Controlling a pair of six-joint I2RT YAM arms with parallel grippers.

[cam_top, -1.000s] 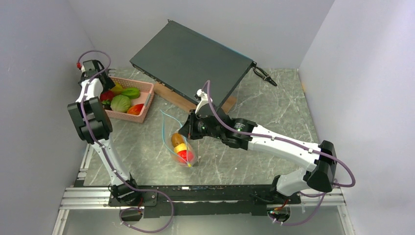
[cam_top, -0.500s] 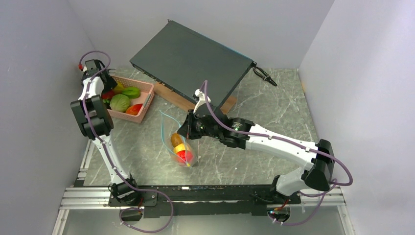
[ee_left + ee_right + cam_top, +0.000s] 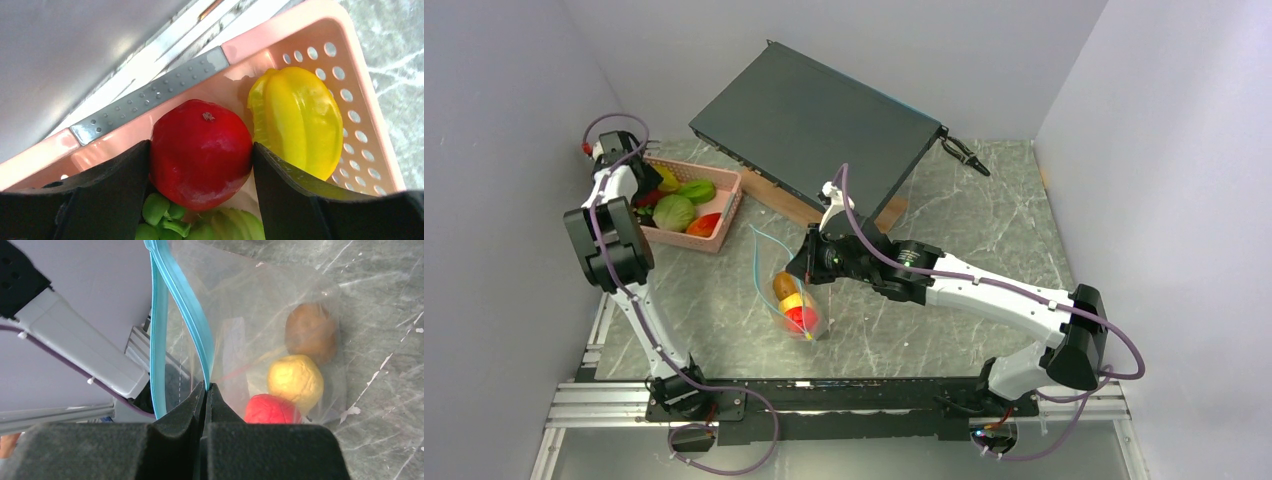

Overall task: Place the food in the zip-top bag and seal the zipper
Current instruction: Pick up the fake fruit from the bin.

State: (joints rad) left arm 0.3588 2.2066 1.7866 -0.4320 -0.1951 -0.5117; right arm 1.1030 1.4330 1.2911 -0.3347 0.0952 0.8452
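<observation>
Over the last second the left gripper (image 3: pixel 200 150) has dropped a little deeper into the pink basket (image 3: pixel 280 30) at the far left corner of the tabletop (image 3: pixel 1004 210), and its jaws have narrowed. They now press on both sides of a red fruit (image 3: pixel 202 135), so the fruit looks gripped, though it rests low in the basket and is not lifted. Nothing on the right side has moved. The right gripper (image 3: pixel 206 390) stays where it was, jaws shut tight on one lip of the clear bag (image 3: pixel 250 305) and holding its mouth up. The blue zipper (image 3: pixel 159 330) gapes apart in two strips. I judge the task to be midway: another piece is about to be carried over, and sealing cannot start until the loading ends.

The bag stands near the middle of the tabletop, towards the near edge. It holds three pieces: a brown one (image 3: pixel 311 332), a yellow one (image 3: pixel 295 382) and a red one (image 3: pixel 270 412), all settled at its bottom.

Besides the red fruit, the basket holds:
- a ribbed yellow fruit (image 3: pixel 300 125) just beside it
- small green pieces (image 3: pixel 160 215) under the jaws
- a round green vegetable (image 3: pixel 674 212)
- a leafy green one (image 3: pixel 696 190)
- an orange-red piece (image 3: pixel 706 225) by the basket's near wall
</observation>
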